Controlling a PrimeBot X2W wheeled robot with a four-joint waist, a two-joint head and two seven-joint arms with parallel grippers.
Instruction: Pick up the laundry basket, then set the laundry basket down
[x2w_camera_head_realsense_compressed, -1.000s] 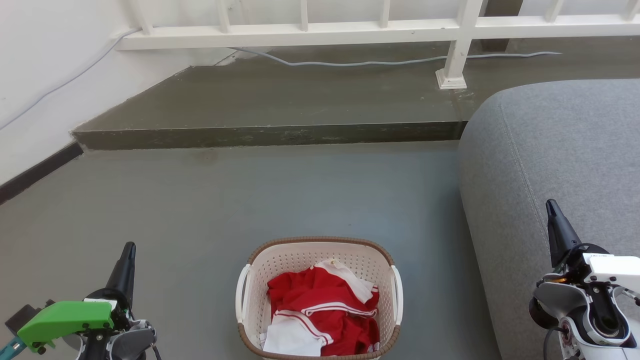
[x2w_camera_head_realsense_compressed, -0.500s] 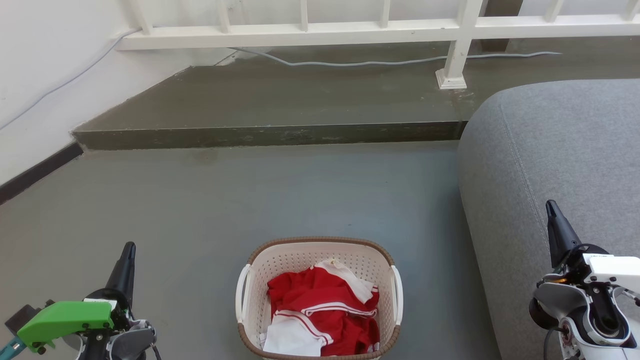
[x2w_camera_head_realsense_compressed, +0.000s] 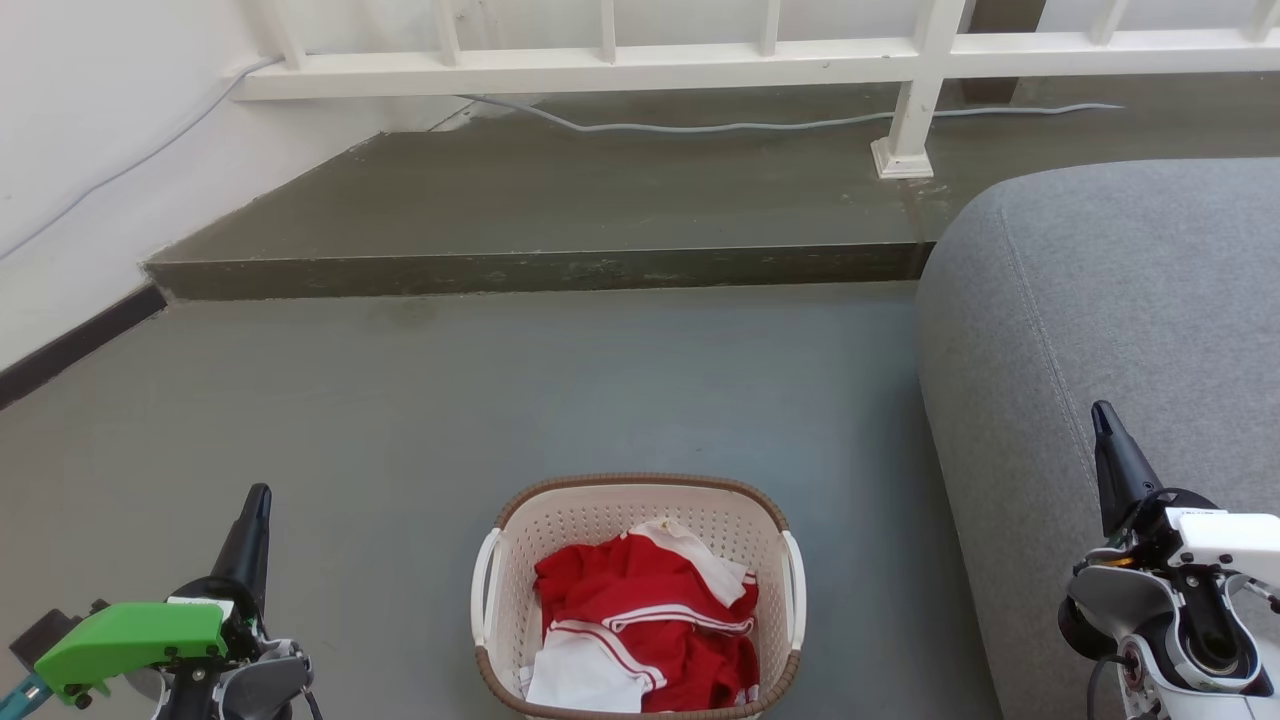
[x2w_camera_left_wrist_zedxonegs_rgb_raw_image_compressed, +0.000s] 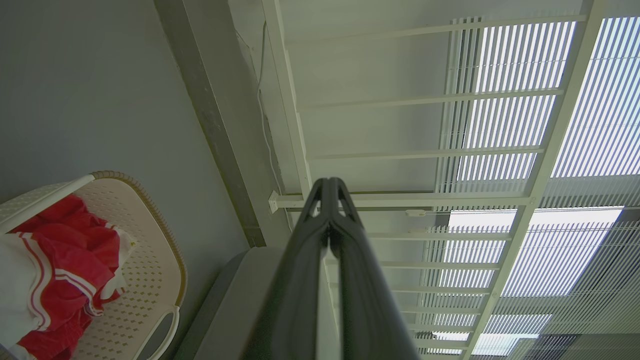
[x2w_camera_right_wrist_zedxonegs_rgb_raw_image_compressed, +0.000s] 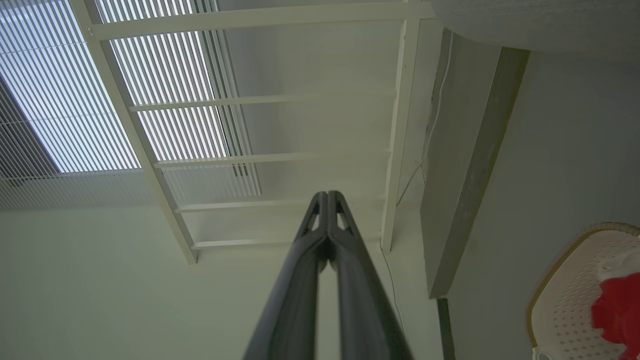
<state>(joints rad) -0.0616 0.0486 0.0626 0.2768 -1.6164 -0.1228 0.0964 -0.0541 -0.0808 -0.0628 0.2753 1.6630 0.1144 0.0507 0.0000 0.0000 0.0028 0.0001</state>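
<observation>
Laundry basket (x2w_camera_head_realsense_compressed: 590, 525), head view: it stands upright on the grey floor (x2w_camera_head_realsense_compressed: 400, 420) at the lower centre of the frame, holding crumpled red-and-white clothes (x2w_camera_head_realsense_compressed: 650, 620). Its two white side handles are free. The left gripper (x2w_camera_head_realsense_compressed: 258, 495), at the lower left, and the right gripper (x2w_camera_head_realsense_compressed: 1102, 410), at the lower right, both point up the frame, well apart from the basket on either side. In each wrist view the two dark fingers meet at the tips, so both grippers are closed on nothing.

Change over the last second: none visible. Basket, grippers and camera hold the same places as in the two earlier head pictures.

Reading for the task: the robot is at a standstill, with the basket resting on the floor and in no grip. Such a scene fits equally a basket waiting to be lifted and one already put back down; the pictures do not settle which.

Surroundings: a smooth floor and a grey upholstered sofa (x2w_camera_head_realsense_compressed: 1100, 300) at the right edge, near the basket. A low concrete step (x2w_camera_head_realsense_compressed: 540, 270) crosses the middle. Above it stands a white railing (x2w_camera_head_realsense_compressed: 620, 70) with a pale cable (x2w_camera_head_realsense_compressed: 700, 127) along its foot. A white wall (x2w_camera_head_realsense_compressed: 80, 150) with dark skirting (x2w_camera_head_realsense_compressed: 70, 345) fills the upper left.
</observation>
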